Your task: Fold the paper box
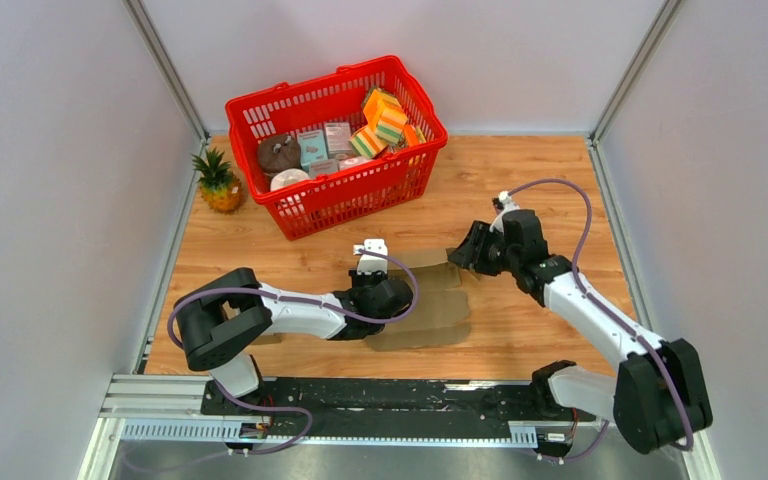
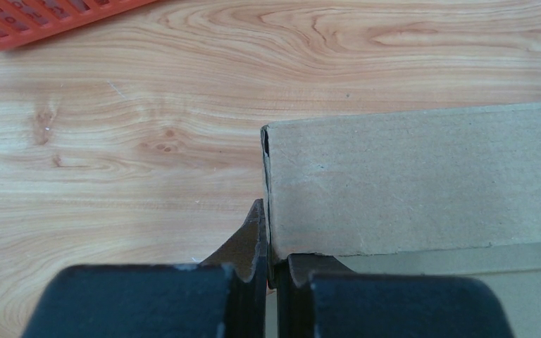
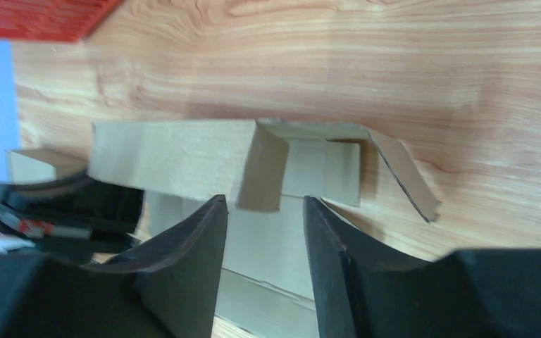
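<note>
Paper box (image 1: 430, 305): plain brown corrugated card, unprinted, partly formed. Mostly flat creased panels. One long side wall (image 2: 415, 183) raised upright. A short end flap (image 3: 260, 169) turned inward at the right end. A further tab (image 3: 405, 176) splayed outward and down toward the surface (image 1: 530, 180) beside it. Placed at the middle of the wooden surface, between the two arms and closer to their bases than to the far wall. Long axis left to right across the surface, slightly skewed, with the panel creases parallel to it. Left fingers (image 2: 250, 282) clamped together on the left end of the raised wall, the card's edge pinched between the pads. Right fingers (image 3: 183, 267) spread apart above the right end, framing the inward flap in the wrist view; contact with the card not discernible. Left portion of the box hidden in the overhead view under the left wrist. Red plastic basket (image 1: 360, 190) at the far side, well apart from the box, holding small packets, striped coloured blocks and a round brown item. Pineapple (image 1: 218, 182) just left of the basket, near the left wall.
</note>
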{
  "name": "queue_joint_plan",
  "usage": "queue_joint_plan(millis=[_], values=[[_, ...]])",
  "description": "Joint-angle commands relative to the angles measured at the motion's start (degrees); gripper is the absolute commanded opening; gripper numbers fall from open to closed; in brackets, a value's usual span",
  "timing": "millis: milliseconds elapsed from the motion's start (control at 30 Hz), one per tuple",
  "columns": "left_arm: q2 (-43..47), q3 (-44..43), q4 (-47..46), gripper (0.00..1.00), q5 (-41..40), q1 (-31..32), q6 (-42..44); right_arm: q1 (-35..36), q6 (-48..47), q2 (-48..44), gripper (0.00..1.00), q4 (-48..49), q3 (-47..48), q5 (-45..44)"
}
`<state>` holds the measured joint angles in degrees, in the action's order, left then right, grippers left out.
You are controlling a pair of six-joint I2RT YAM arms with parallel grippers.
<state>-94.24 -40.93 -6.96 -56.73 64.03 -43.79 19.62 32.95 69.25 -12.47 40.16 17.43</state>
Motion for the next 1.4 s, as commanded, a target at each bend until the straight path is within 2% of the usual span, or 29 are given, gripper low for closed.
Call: queue_joint_plan(millis=[0, 33, 133, 233, 300, 567, 767, 933, 1067, 1367], values=[[0.99, 0.59, 0.11, 0.0, 0.74, 0.13, -0.24, 2.88, -3.6, -5.52, 0.4, -1.25, -5.16, -12.4], [0.9, 0.32, 0.28, 0.0, 0.74, 0.13, -0.24, 4.45, -3.42, -5.62, 0.25, -0.28, -6.05, -15.99], [0.98, 0.41, 0.46, 0.0, 0.92, 0.04, -0.24, 8.23, -3.85, -2.57, 0.08, 1.48, -6.42, -22.85], [0.98, 0.32, 0.63, 0.0, 0.83, 0.13, -0.24, 10.61, -4.38, 1.31, 0.02, 1.22, -5.01, -28.14], [1.07, 0.41, 0.72, 0.0, 0.74, 0.13, -0.42, 11.75, -4.3, 2.37, 0.01, 1.04, -4.74, -32.61], [0.9, 0.23, 0.72, 0.0, 0.74, 0.22, -0.42, 13.96, -3.6, 7.73, 0.0, 6.31, -7.11, -34.83], [0.9, 0.23, 0.72, 0.0, 0.74, 0.13, -0.33, 14.48, -4.21, 9.85, 0.0, 10.7, -6.94, -32.03], [0.98, 0.41, 0.72, 0.0, 0.66, 0.22, -0.42, 16.15, -4.3, 5.37, 0.0, 11.94, -7.73, -28.95], [0.81, 0.15, 0.63, 0.0, 0.74, 0.22, -0.42, 16.33, -3.42, 5.19, 0.0, 14.22, -7.99, -27.54], [1.25, 0.58, 0.72, 0.0, 0.57, 0.13, -0.68, 16.33, 3.96, 15.73, 0.0, 22.48, -10.28, -20.78]])
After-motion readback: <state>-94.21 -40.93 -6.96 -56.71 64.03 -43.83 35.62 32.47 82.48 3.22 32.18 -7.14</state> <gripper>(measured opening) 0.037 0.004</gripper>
